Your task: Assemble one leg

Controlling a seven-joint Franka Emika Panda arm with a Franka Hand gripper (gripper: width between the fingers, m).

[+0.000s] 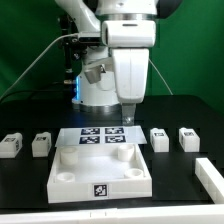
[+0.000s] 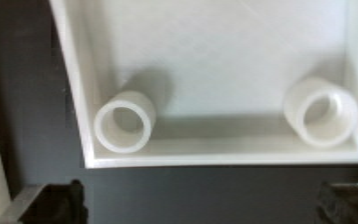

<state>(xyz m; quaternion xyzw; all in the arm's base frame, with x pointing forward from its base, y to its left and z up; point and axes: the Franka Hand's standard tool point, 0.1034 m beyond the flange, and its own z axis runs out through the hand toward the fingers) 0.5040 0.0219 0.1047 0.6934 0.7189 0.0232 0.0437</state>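
We see the white-and-black two-finger gripper (image 1: 130, 120) pointing straight down, jaws apart and holding nothing. In the wrist view its dark fingertips (image 2: 51, 200) sit wide apart against the black tabletop (image 1: 25, 195), just off the rim of the large flat white square panel with round corner sockets (image 1: 70, 180). In the exterior view the gripper sits above the right part of the panel. No leg is in the jaws. The nearest leg (image 1: 159, 139), a small white plastic block with a tag, lies on the table at the gripper's 4 o'clock, clear of it. A second leg (image 1: 187, 139) lies further out the same way. Two more, the third leg (image 1: 41, 143) and fourth leg (image 1: 10, 145), lie at its 8 o'clock, well apart from it. All four are off the panel.
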